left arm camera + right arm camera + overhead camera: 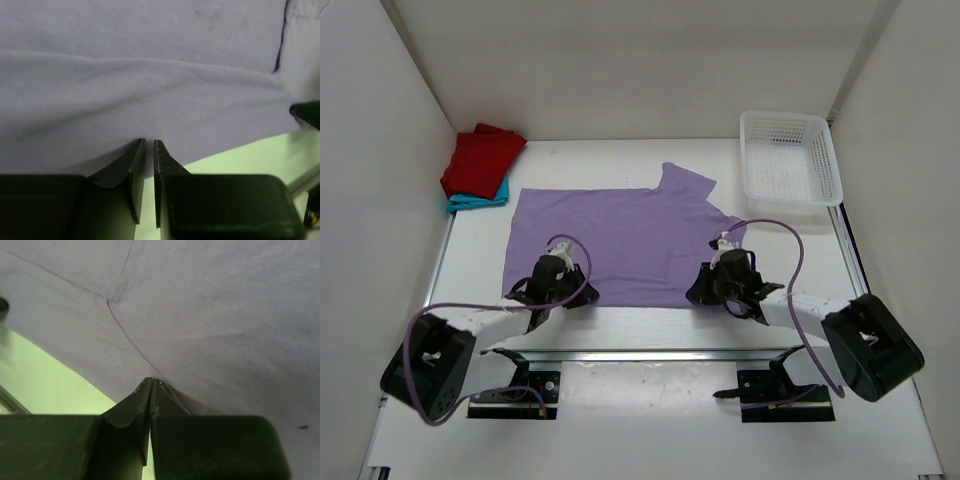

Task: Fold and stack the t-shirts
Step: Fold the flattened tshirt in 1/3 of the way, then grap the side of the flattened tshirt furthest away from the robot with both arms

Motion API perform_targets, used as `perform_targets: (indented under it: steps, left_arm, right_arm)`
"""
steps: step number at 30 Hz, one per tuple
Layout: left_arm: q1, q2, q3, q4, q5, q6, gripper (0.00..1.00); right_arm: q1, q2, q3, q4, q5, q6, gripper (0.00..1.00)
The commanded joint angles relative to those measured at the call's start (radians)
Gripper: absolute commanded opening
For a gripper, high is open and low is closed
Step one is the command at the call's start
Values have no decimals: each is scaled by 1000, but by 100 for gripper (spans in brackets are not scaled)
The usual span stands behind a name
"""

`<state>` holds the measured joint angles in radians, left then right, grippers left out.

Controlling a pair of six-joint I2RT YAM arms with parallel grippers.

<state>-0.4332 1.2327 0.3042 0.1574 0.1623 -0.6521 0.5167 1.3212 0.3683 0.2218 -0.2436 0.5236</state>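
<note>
The lilac t-shirt [620,235] lies spread flat across the middle of the table, one sleeve pointing to the back. Both grippers rest at its near hem. My left gripper [558,283] [149,142] has its jaws drawn to a narrow slit with the hem of the cloth [150,75] at the tips. My right gripper [725,283] [151,381] is shut tight, and the cloth [210,315] tents up from a seam at its tips. The dark red t-shirt [482,158] lies folded on the teal t-shirt [480,198] at the back left.
A white mesh basket [788,118] stands at the back right corner. White walls close in the table on the left, back and right. The arms' bases and cables sit along the near edge.
</note>
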Motion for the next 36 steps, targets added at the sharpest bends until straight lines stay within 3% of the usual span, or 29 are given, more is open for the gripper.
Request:
perform_targets:
  steps: [1,4,6,9,11,15,17,21,26,32,36]
  left_arm:
    - [-64,-102,-88,-157,-46,-23,23]
    - [-39,-212,-113,-211,-50,-40,24]
    - [-3,-245,-33,-240,-59,-15,25]
    - [48,-220,141,-248,-46,23,29]
    - [106,-141,241,-220,3,26,30]
    - [180,-21,406,-170,36,6,30]
    - [252,60,462,-121,62,-4,32]
    - [367,201,567,-130,80,-17,33]
    - [416,352,740,-252,22,74,34]
    - [473,455,831,-311,-47,137,37]
    - [507,498,874,-352,-69,160,37]
  right_arm:
    - [40,-37,-75,-206,20,-2,1]
    - [23,-112,-31,-266,-31,-14,6]
    - [-6,-160,39,-297,-68,-30,18]
    - [-98,-191,178,-276,-128,-43,27]
    - [-157,-162,268,-204,-111,-30,22]
    - [-231,106,493,-222,-45,-97,1]
    - [-280,234,669,-266,31,-125,0]
    - [-363,485,912,-292,87,-114,10]
    - [-389,711,1139,-440,128,-145,19]
    - [-394,829,1258,-478,141,-157,31]
    - [-385,904,1362,-529,168,-151,33]
